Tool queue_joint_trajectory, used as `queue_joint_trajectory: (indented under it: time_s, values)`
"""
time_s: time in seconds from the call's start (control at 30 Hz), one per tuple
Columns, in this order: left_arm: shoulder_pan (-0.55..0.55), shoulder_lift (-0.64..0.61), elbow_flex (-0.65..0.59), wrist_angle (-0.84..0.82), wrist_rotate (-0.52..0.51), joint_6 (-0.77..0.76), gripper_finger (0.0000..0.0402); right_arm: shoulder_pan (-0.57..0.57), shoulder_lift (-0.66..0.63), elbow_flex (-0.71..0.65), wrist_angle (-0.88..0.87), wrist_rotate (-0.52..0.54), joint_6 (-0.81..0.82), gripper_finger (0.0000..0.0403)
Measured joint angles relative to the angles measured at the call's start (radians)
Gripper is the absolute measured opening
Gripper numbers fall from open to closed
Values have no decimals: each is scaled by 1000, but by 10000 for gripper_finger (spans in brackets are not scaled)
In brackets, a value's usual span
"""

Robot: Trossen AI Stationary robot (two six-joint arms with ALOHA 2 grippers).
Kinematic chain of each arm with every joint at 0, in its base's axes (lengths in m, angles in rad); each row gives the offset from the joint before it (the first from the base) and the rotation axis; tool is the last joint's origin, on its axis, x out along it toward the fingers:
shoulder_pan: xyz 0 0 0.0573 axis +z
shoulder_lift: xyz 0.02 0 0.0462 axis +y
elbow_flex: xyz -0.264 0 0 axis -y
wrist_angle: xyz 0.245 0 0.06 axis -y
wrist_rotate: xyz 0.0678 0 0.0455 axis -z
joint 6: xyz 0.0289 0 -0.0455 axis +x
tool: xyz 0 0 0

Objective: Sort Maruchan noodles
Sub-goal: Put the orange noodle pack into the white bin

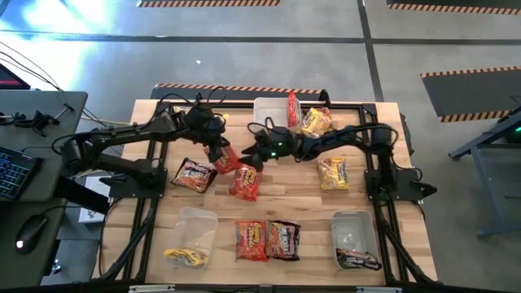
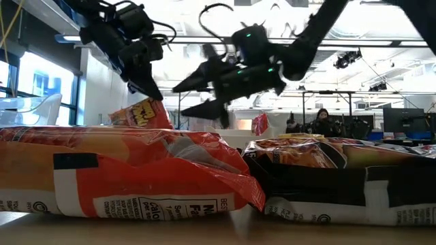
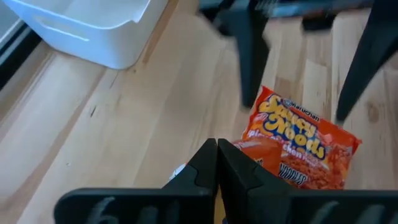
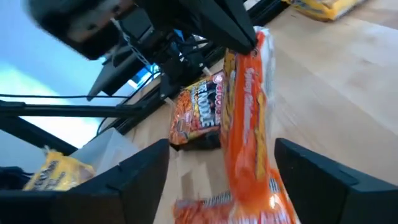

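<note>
My left gripper is shut on a red-orange noodle packet above the middle of the table. My right gripper is open beside it. In the right wrist view its two fingers stand on either side of the hanging packet, apart from it. On the wood below lie a second red-orange packet and a dark packet. A yellow packet lies toward the right. A red-orange packet and a dark packet lie side by side near the front edge. My left gripper pinches the red-orange packet by its upper end between its two fingers, which point down from above. The packet hangs upright below the fingers. Its lower end reaches down between my right gripper's fingers.
A clear tub at the far middle stands by a red packet and a yellow one. A near-left tub holds a yellow packet, and a near-right tub holds a dark one. A black frame rings the table.
</note>
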Motion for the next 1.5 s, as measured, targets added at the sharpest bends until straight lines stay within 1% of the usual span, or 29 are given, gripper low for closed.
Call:
queue_joint_trajectory:
  time_s: [0.13, 0.43, 0.57, 0.7, 0.93, 1.07, 1.17, 1.3, 1.4, 1.5]
  values:
    - [-20, -7, 0, 0, -20, -1, 0, 1, 80, 96, -2, -2, -60, 288]
    - [-47, -6, 0, 1, -36, -2, 0, 9, 212, 278, -71, -43, -63, 288]
    - [-49, -6, 0, 9, -36, -3, 0, 19, 237, 318, -106, -38, -61, 279]
    - [-49, -8, 0, 21, -36, -10, 0, 23, 237, 319, -105, -8, -63, 240]
    - [-49, -16, 0, 23, -34, -12, 0, 25, 237, 319, -104, -7, -89, 127]
    - [-49, -16, 0, 24, -33, -47, 0, 25, 237, 319, -98, -7, -89, 77]
    - [-49, -16, 0, 37, -42, -104, 7, 25, 237, 319, -97, -8, -107, 60]
    - [-48, -55, 1, 34, -49, -103, 33, 26, 237, 319, -97, -35, -114, 58]
    - [-48, -118, 0, 18, -85, -96, 59, 19, 226, 319, -98, -78, -109, 61]
    - [-49, -223, -38, 46, -144, -99, 83, 12, 203, 319, -129, -86, -118, 61]
